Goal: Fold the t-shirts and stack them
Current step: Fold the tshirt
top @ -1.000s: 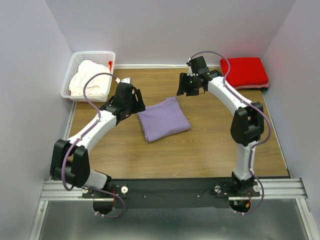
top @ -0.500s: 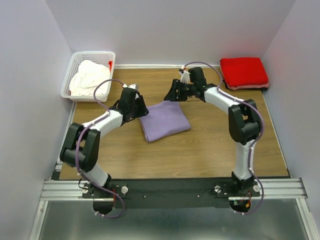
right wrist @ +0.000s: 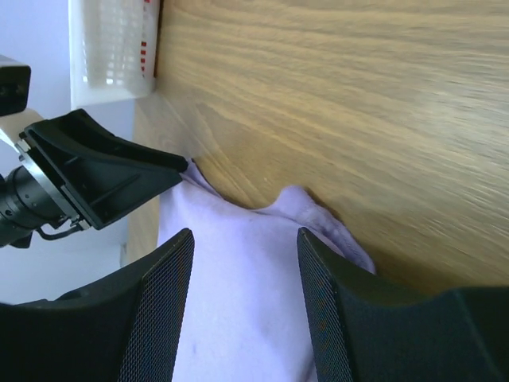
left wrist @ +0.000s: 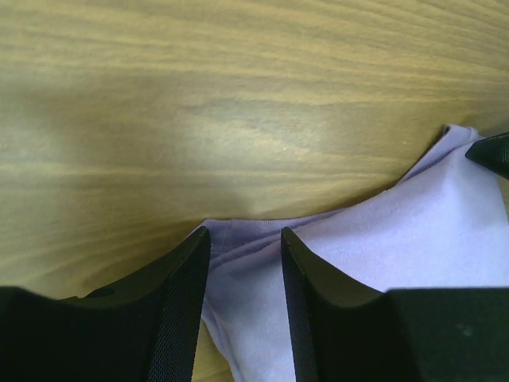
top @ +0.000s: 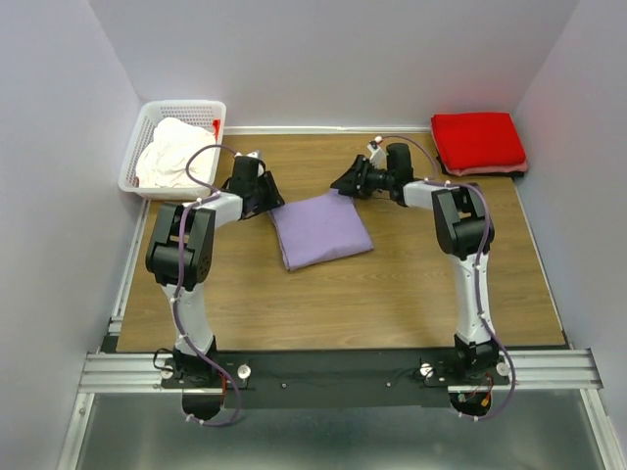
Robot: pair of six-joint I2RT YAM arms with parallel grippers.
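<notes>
Left wrist: claw (left wrist: 244, 232) astride lavender t-shirt (left wrist: 382, 247)

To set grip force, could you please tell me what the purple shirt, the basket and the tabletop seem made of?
Purple shirt: soft matte cloth, probably knit; limp rumpled edges.
Basket: white plastic, likely rigid; moulded lattice walls.
Tabletop: wood or wood-look laminate; grain streaks, faint sheen.
</notes>
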